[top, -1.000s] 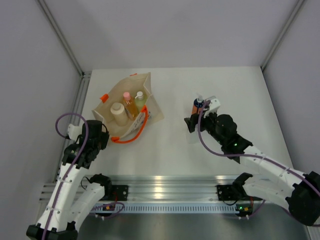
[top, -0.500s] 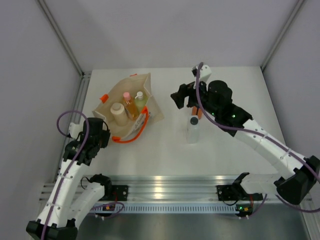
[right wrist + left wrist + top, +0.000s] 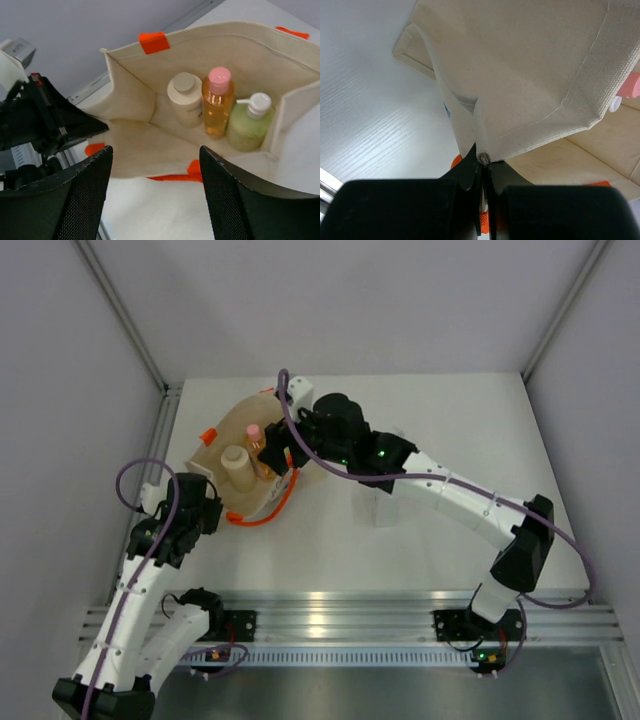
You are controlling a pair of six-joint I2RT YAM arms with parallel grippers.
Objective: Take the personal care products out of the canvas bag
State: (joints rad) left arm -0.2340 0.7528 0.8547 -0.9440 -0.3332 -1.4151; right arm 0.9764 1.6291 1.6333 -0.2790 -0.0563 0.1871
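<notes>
The canvas bag [image 3: 218, 445] lies open at the table's back left, and it also shows in the right wrist view [image 3: 130, 145]. Inside it stand the cream squat bottle [image 3: 186, 97], the peach bottle with pink cap [image 3: 217, 100] and the yellow-green bottle with white cap [image 3: 250, 125]. My left gripper [image 3: 483, 159] is shut on the bag's canvas rim and holds it at the near left [image 3: 203, 505]. My right gripper [image 3: 155, 187] is open and empty, above the bag's mouth [image 3: 280, 458]. The clear bottle [image 3: 385, 505] stands on the table at centre. The orange bottle is hidden behind my right arm.
The bag's orange loop handle [image 3: 262, 515] lies on the table in front of the bag. Grey walls close the table's left, back and right. A metal rail [image 3: 330, 615] runs along the near edge.
My right arm has swung left from the orange bottle on the table's right side to above the bag's mouth, gripper open. My left gripper has stayed shut on the bag's rim.
</notes>
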